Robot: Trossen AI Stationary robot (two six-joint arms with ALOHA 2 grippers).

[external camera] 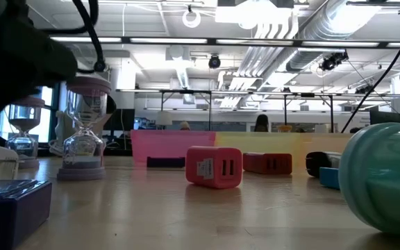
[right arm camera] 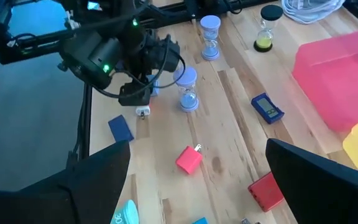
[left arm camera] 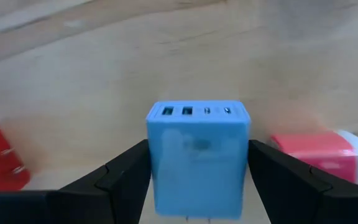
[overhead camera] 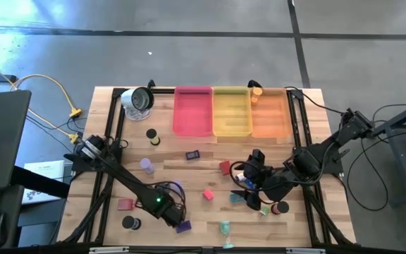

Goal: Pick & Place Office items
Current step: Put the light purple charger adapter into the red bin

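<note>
My left tool grips a blue charger just above the worktop near its front edge; my right tool hangs wide open over mid-worktop

Plastic pieces on bare wood

Your desk shows pale, grained planks; the blue charger looks smooth matt plastic, the pink tray translucent.

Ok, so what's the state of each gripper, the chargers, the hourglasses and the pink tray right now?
Left gripper: shut on blue charger.
Blue charger: held between the left fingers.
Right gripper: open, empty.
Red charger: lying loose on the table.
Lavender hourglass: upright.
Teal hourglass: on its side.
Pink tray: empty.
</note>
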